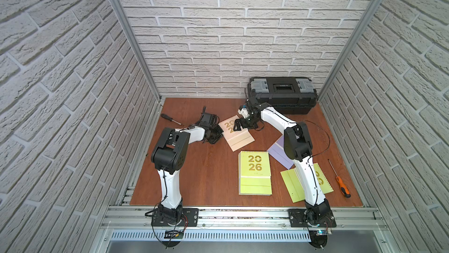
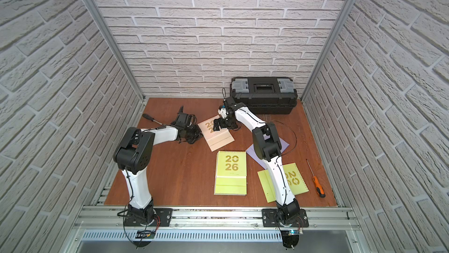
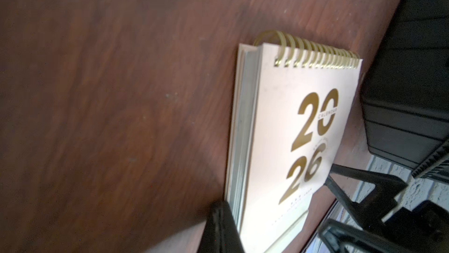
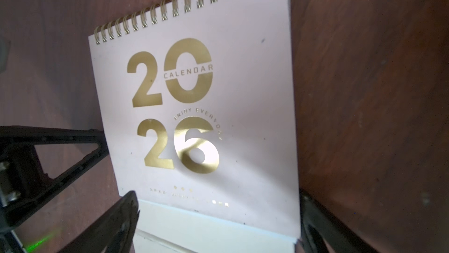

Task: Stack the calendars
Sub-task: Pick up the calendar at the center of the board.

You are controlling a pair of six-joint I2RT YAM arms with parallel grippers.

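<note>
Mid-frame, the right jaws straddle the pink calendar (image 1: 240,141), spread wide; the left jaws, clenched, sit at its left edge.

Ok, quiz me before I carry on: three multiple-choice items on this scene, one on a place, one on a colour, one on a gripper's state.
1. Where does the black toolbox stand?
A. At the far edge, against the back wall
B. At the near edge, between the arm bases
C. Dead centre

2. What colour is the calendar under the right gripper?
A. Lime green
B. Lavender
C. Peach-pink

3. How do the right gripper's jaws stand?
A. Shut tight, empty
B. Open, flanking the calendar
C. Shut on the toolbox's handle

Answers:
1 A: both top views show it backed against the brick wall.
2 C: its cover is pale peach-pink with a gold 2026.
3 B: the right wrist view shows fingers on either side of the cover.
</note>
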